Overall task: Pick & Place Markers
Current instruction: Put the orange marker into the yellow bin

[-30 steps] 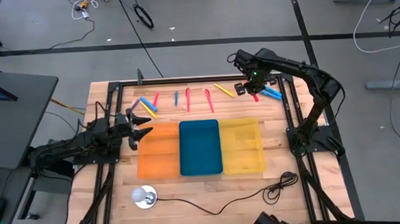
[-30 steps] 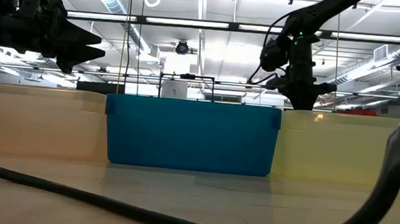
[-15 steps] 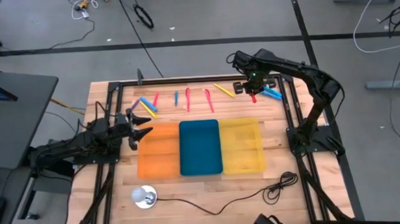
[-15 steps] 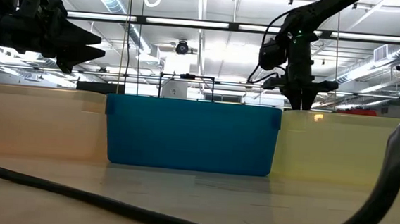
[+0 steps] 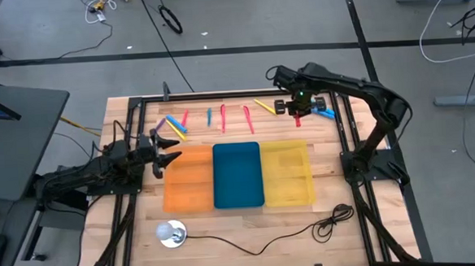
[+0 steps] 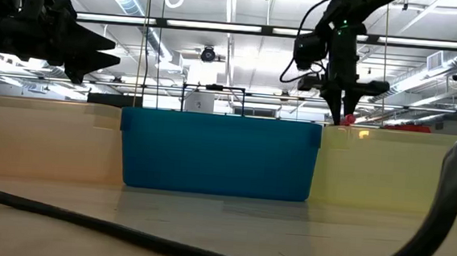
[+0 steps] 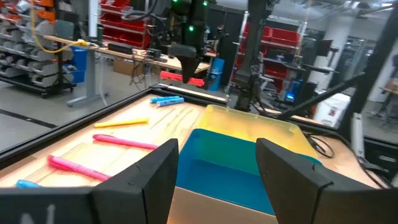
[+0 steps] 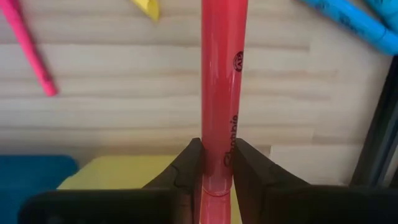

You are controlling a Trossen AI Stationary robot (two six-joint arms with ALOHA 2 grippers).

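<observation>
We hold a slim red plastic marker [image 8: 219, 93] clamped in our right end effector [image 8: 211, 163]; our left end effector [image 5: 167, 150] hangs open beside the orange tray [image 5: 188, 192].

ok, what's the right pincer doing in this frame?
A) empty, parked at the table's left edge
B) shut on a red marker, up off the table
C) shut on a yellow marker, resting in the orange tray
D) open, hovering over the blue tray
B: the right pincer is clamped on a red marker, held above the wood near the yellow tray.
</observation>
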